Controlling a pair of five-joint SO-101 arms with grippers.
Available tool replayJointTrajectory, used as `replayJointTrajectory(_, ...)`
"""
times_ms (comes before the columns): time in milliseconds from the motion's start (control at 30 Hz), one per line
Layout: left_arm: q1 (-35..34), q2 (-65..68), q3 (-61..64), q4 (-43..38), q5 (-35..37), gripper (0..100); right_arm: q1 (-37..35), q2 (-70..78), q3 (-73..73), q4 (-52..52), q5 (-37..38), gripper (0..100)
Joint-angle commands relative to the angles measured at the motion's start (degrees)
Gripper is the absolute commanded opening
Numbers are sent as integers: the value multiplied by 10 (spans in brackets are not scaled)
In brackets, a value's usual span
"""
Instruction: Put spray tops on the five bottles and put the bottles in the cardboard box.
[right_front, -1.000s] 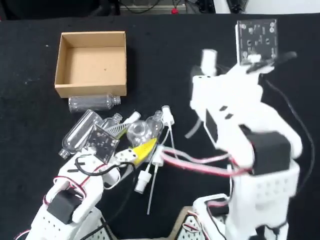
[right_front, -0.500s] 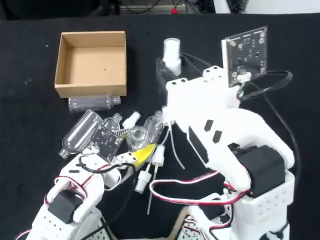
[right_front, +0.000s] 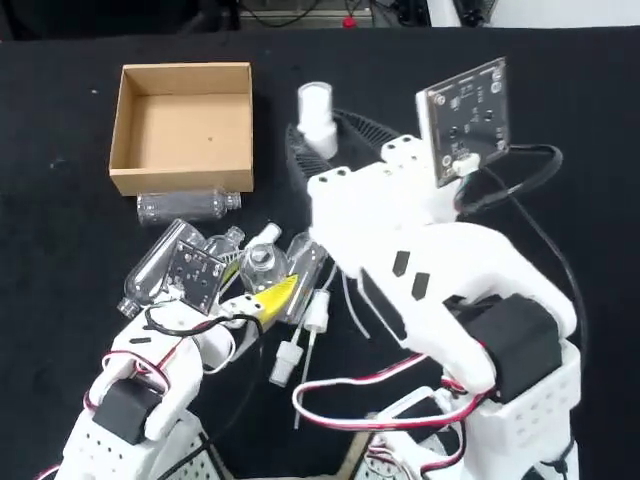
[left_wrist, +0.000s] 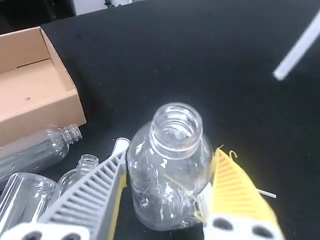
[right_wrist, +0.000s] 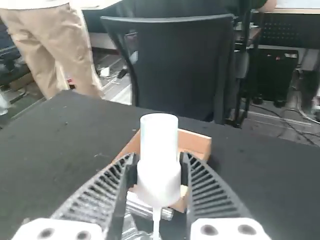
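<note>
Progress report from where I'm standing: basically square one. Over on the left, the plain brown cardboard box (right_front: 180, 182) has no bottle in it yet. Just in front of its near wall a clear plastic bottle (right_front: 188, 207) lies on its side, neck open.

Next along is the heap: a bigger clear bottle (right_front: 158, 262) lying flat and a small clear bottle (right_front: 226, 242) beside it, both uncapped as far as I can tell. The left gripper (left_wrist: 170, 156) has its grey and yellow jaws clamped around a round clear bottle (left_wrist: 172, 132), held mouth-up and open, right in the middle of that heap. A fifth clear bottle (right_front: 306, 262) lies just beside it. A couple of loose white spray tops with long dip tubes (right_front: 314, 318) are near it on the black tabletop (right_front: 60, 230).

Further right, the right gripper (right_wrist: 158, 158) is squeezing a white spray top (right_wrist: 159, 135) upright, up in the air off to the right of the box.

So my guess: zero of five capped, zero boxed, and the first cap is maybe about to go on.

Labels? None I can read. The bottles look bare and the box is blank.
</note>
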Motion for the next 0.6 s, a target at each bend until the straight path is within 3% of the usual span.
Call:
replayJointTrajectory(0,4,5,-26,-10,4,216,-14,-7,0,-35,0,102)
replayJointTrajectory(267,8,157,-101,-8,2,216,-17,-8,57,-78,0,102)
replayJointTrajectory(567,8,123,-81,-10,2,216,-17,-12,142,-167,0,102)
